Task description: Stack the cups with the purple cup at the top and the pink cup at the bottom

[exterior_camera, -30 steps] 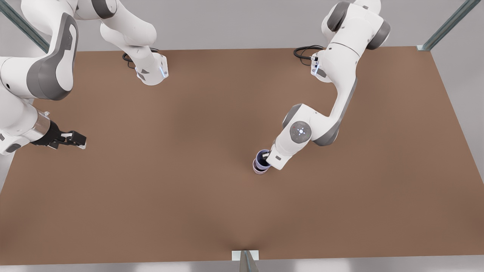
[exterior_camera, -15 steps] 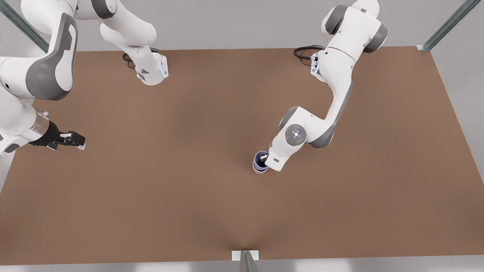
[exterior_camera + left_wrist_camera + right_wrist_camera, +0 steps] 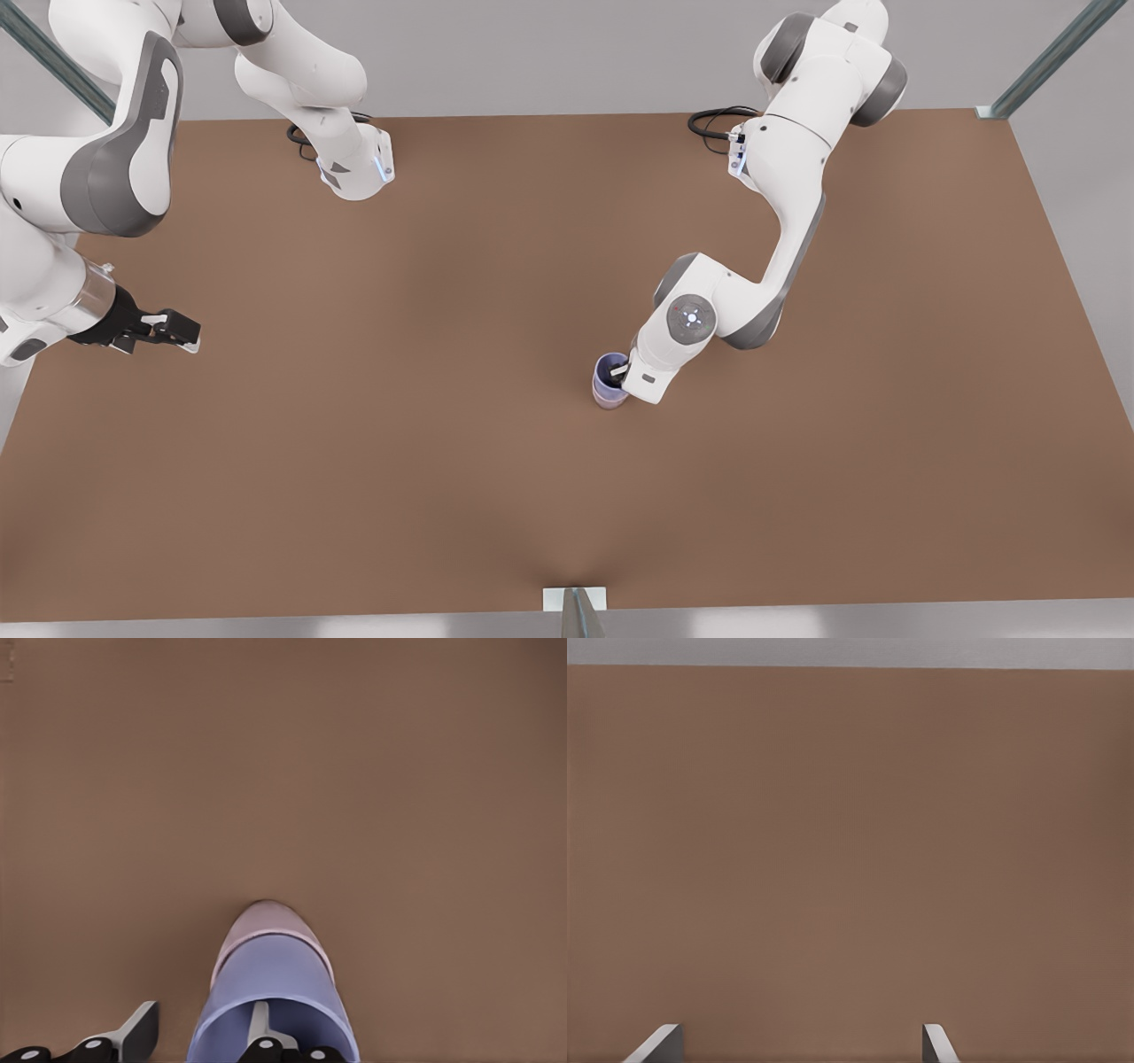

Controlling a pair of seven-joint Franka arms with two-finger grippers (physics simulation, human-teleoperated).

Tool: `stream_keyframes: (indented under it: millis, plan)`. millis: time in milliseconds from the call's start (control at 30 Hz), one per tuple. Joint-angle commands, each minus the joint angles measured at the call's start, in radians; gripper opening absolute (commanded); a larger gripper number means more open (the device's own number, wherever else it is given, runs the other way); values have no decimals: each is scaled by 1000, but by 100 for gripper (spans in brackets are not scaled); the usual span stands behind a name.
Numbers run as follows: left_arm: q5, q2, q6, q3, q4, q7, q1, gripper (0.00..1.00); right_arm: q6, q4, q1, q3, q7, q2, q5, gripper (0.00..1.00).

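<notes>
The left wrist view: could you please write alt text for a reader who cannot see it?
A purple cup sits nested inside a pink cup on a brown table. The left gripper is open, one finger inside the purple cup and one outside.

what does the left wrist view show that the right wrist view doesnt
Left wrist view only: the bluish-lavender purple cup nested in the pale mauve pink cup, and the left gripper, open, one finger inside the purple cup and one outside.
Right wrist view only: the open right gripper waiting over bare table, and a grey strip beyond the table's edge.
Both: the brown table top.
</notes>
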Motion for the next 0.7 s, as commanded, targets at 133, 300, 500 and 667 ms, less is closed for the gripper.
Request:
stream_keyframes:
  millis: [133,300,500,667]
  plan:
    - [8,-1,-2,0,1,-30,0,63,13,0,0,0,-2,-1,1,100]
    - [8,-10,-11,1,8,-33,0,100,13,0,0,0,-2,-1,1,100]
    - [8,-26,-82,3,59,-38,0,100,13,0,0,0,-2,-1,1,100]
    - [73,-67,-394,44,203,174,8,100,13,0,0,0,-2,-1,1,100]
